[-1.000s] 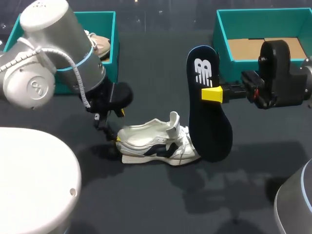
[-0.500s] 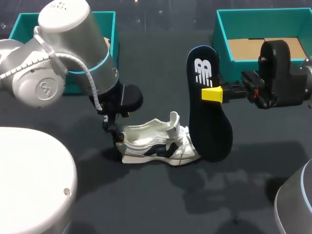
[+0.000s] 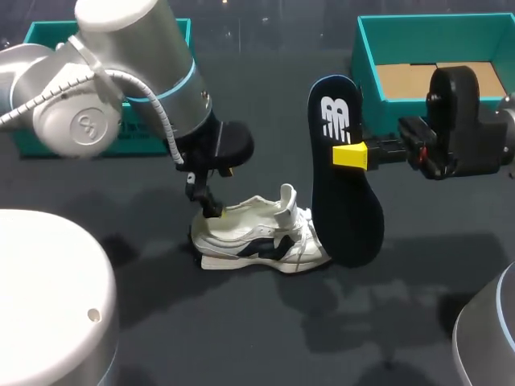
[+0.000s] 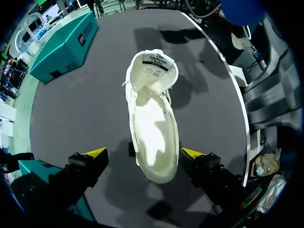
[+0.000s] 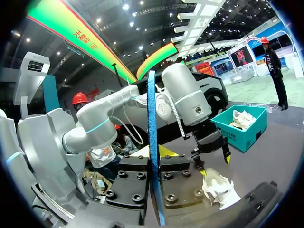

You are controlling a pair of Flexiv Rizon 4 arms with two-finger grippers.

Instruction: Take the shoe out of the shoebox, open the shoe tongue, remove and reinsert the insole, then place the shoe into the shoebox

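One white sneaker [image 3: 261, 237] stands on the black table [image 3: 265, 322], tongue raised. The left gripper [image 4: 144, 153] hovers above its heel, fingers apart; move on toward the tongue. The right gripper [image 3: 350, 155] clamps the navy foam insole [image 3: 344, 193] upright nearby; feed its wide end first.

Two shoes [image 3: 257, 233] [image 5: 242, 118]; one insole [image 3: 342, 177] (two shoeboxes [image 3: 364, 56] [image 3: 44, 32])

The head camera looks down on the table [image 3: 241, 338] from behind; the left wrist camera sits close above the shoe [image 4: 152, 118]; the right wrist camera looks past the insole [image 5: 152, 142] at it.
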